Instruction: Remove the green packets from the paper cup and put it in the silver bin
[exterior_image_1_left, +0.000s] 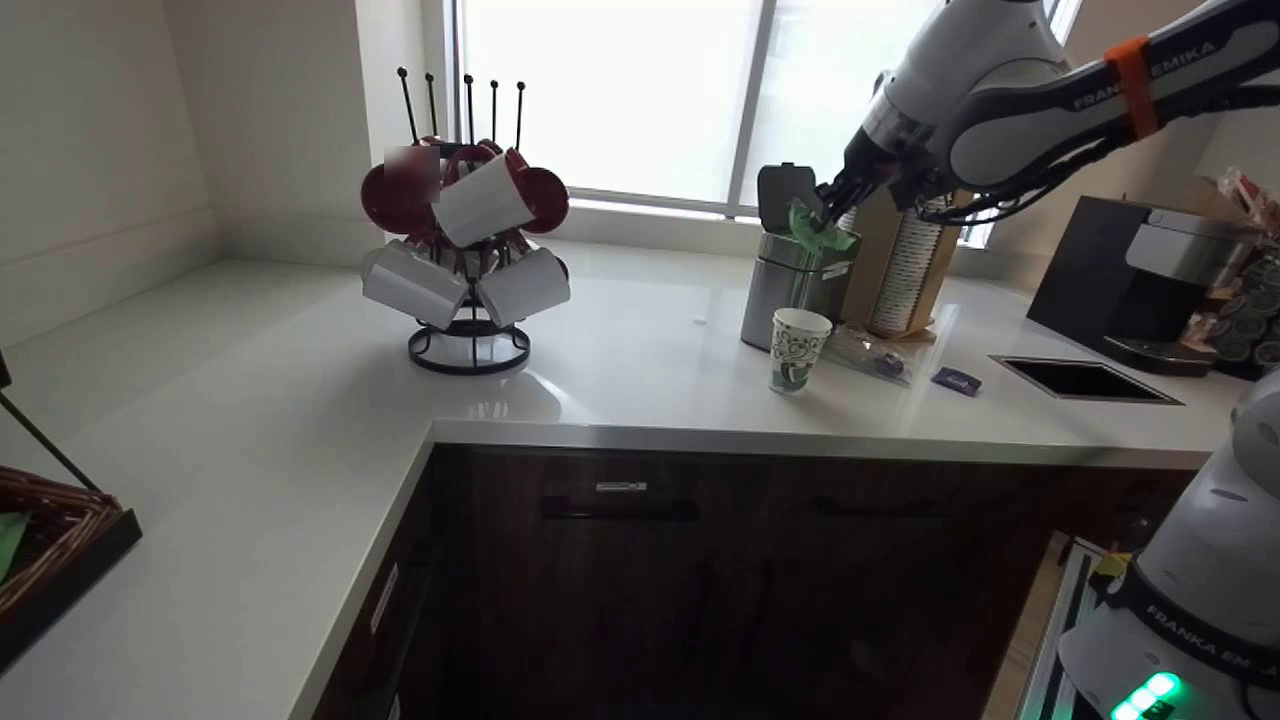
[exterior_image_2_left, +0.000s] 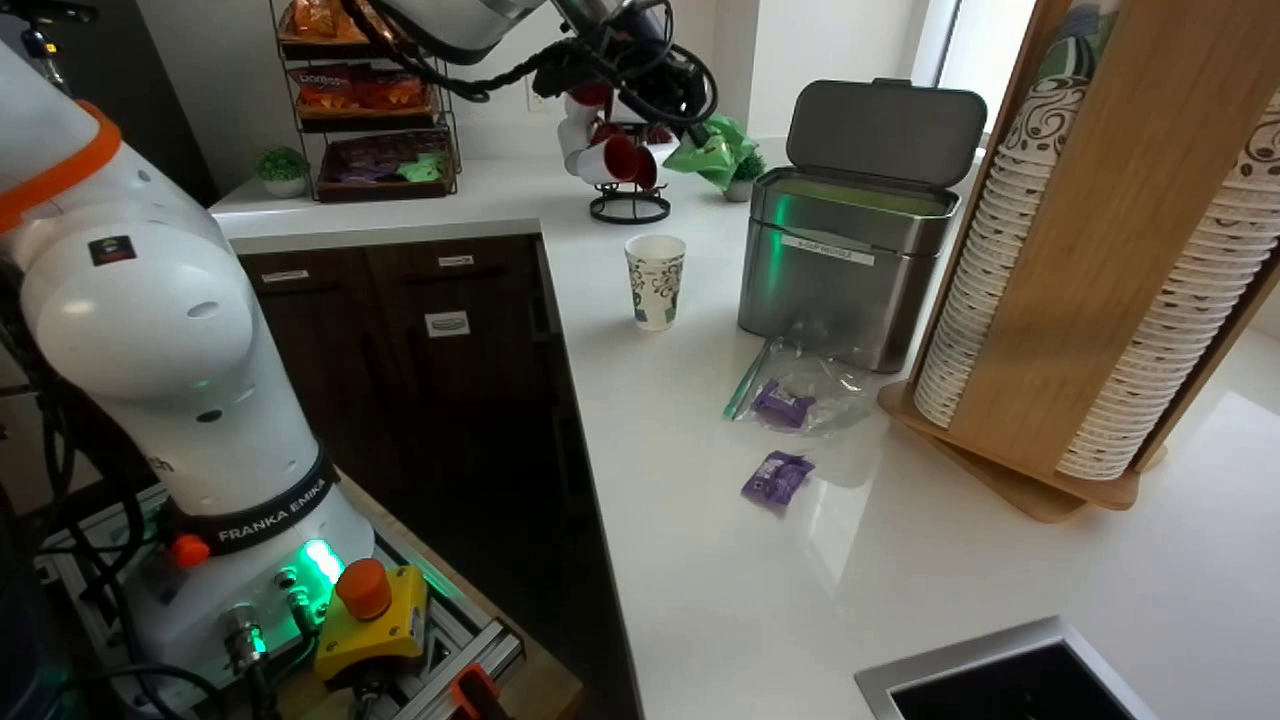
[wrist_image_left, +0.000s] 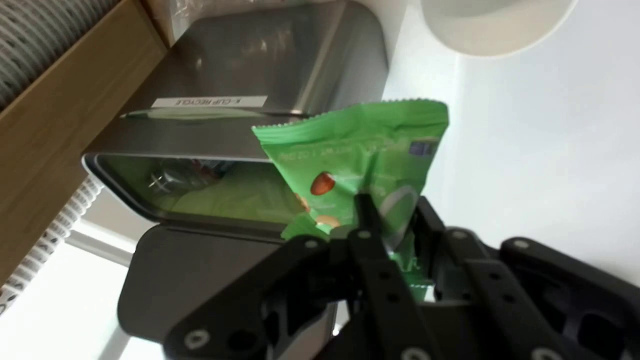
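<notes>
My gripper (wrist_image_left: 396, 207) is shut on the green packets (wrist_image_left: 360, 155), which show nuts on the print. A second green corner pokes out beside the fingers, so more than one packet seems held. The green packets also show in both exterior views (exterior_image_1_left: 815, 235) (exterior_image_2_left: 712, 152), in the air near the bin's top. The silver bin (exterior_image_2_left: 830, 290) stands on the counter with its lid (exterior_image_2_left: 885, 135) up; in the wrist view the packets overlap one end of its opening (wrist_image_left: 240, 192). The paper cup (exterior_image_1_left: 798, 350) stands upright beside the bin; its inside is mostly out of sight.
A wooden cup holder (exterior_image_2_left: 1120, 300) with stacked cups stands close beside the bin. A clear bag (exterior_image_2_left: 820, 395) and a purple packet (exterior_image_2_left: 778, 478) lie in front. A mug rack (exterior_image_1_left: 470, 330), a coffee maker (exterior_image_1_left: 1140, 280) and a counter opening (exterior_image_1_left: 1085, 380) are farther off.
</notes>
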